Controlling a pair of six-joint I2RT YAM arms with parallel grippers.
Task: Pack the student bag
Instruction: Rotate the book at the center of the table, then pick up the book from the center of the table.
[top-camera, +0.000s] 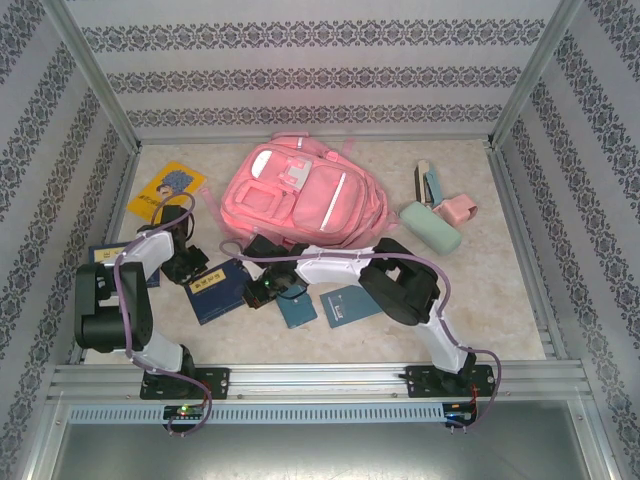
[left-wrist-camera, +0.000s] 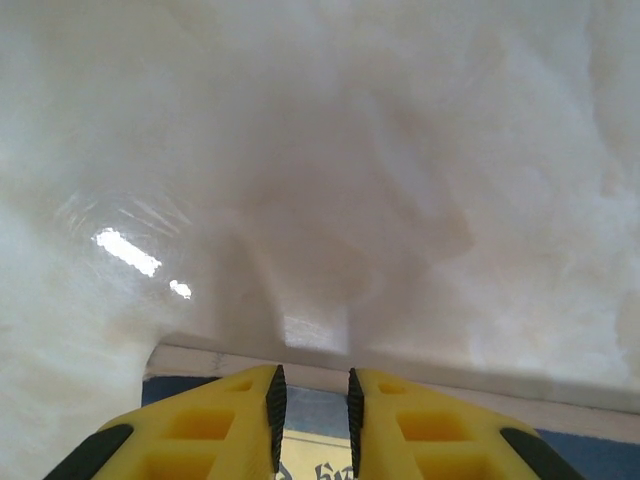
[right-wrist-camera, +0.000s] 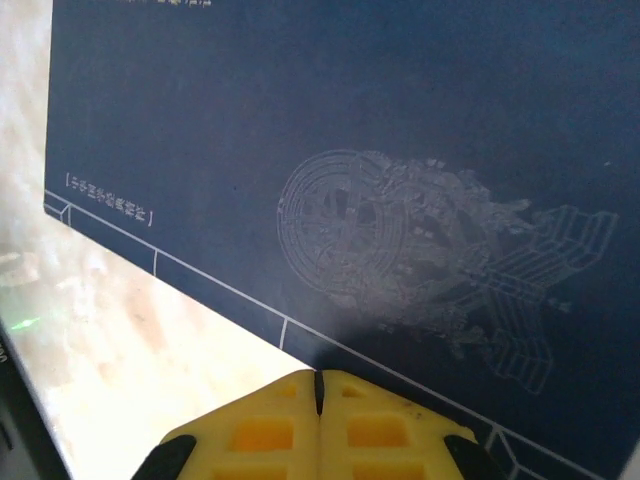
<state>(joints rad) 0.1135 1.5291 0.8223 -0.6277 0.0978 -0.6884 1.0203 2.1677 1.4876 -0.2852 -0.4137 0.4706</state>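
The student bag (top-camera: 300, 195), a big pink backpack, lies at the table's back centre. In front of it a dark blue book (top-camera: 215, 293) lies flat between both grippers. My left gripper (top-camera: 192, 265) is at the book's left end. In the left wrist view its yellow fingers (left-wrist-camera: 312, 400) stand a narrow gap apart over the book's cover (left-wrist-camera: 315, 425), with nothing clamped between the pads. My right gripper (top-camera: 262, 292) is at the book's right edge. In the right wrist view its fingers (right-wrist-camera: 318, 380) are pressed together at the border of the dark cover (right-wrist-camera: 400, 150).
A teal book (top-camera: 297, 308) and a blue book (top-camera: 347, 305) lie under the right arm. A yellow book (top-camera: 165, 190) and another blue book (top-camera: 105, 255) are at the left. A mint pencil case (top-camera: 430, 227) and a small pink box (top-camera: 458, 210) sit at the back right.
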